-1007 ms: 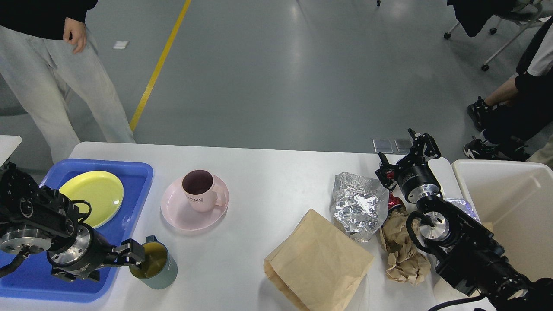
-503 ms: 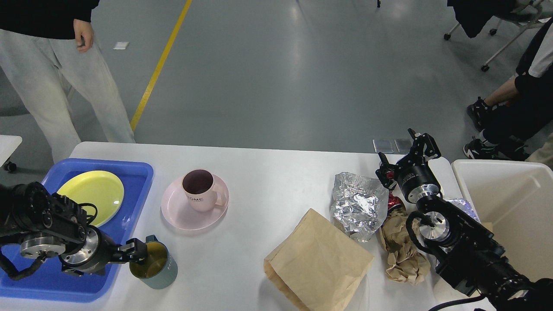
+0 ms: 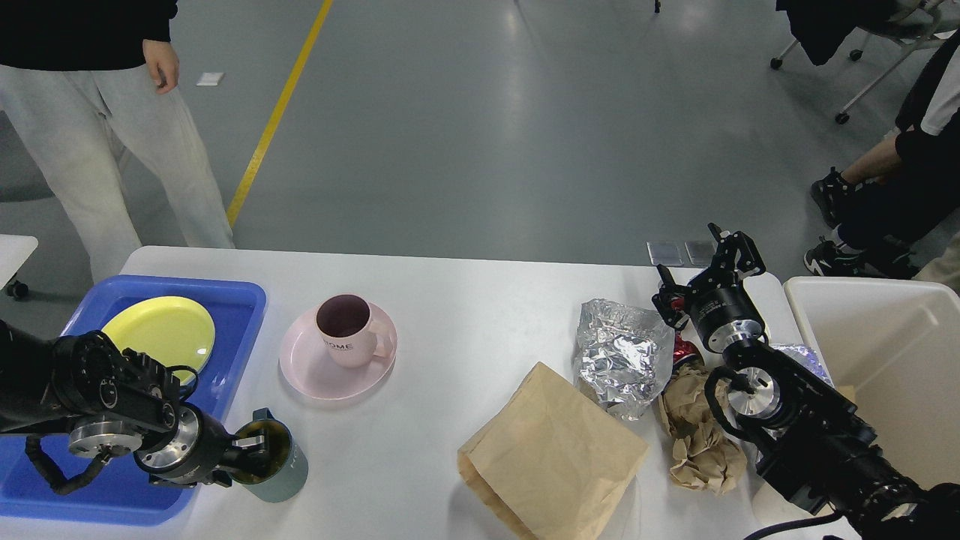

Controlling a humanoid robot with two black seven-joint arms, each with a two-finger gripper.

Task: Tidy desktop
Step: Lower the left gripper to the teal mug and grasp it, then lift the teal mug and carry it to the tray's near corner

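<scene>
On the white desktop (image 3: 465, 300) stands a grey-green mug (image 3: 291, 471) near the front left. My left gripper (image 3: 253, 452) is at the mug's left rim, with dark fingers reaching over the rim; I cannot make out whether they grip it. Right of centre, crumpled foil (image 3: 621, 352), a flat brown paper bag (image 3: 555, 450), crumpled brown paper (image 3: 694, 431) and a red wrapper (image 3: 684, 351) lie together. My right gripper (image 3: 705, 268) is open above the back right of the table, just behind the foil and the red wrapper, with nothing between its fingers.
A blue tray (image 3: 240, 300) at the left holds a yellow plate (image 3: 159, 330). A pink mug (image 3: 345, 330) stands on a pink plate (image 3: 300, 371). A cream-white bin (image 3: 892, 360) stands beside the table's right end. A person (image 3: 97, 142) stands behind the left corner, another sits at the far right.
My left arm has swung right and lower, bringing its gripper from beside the grey-green mug onto its rim. The mug and my right arm have not moved. The standing person's hand shifted right.
</scene>
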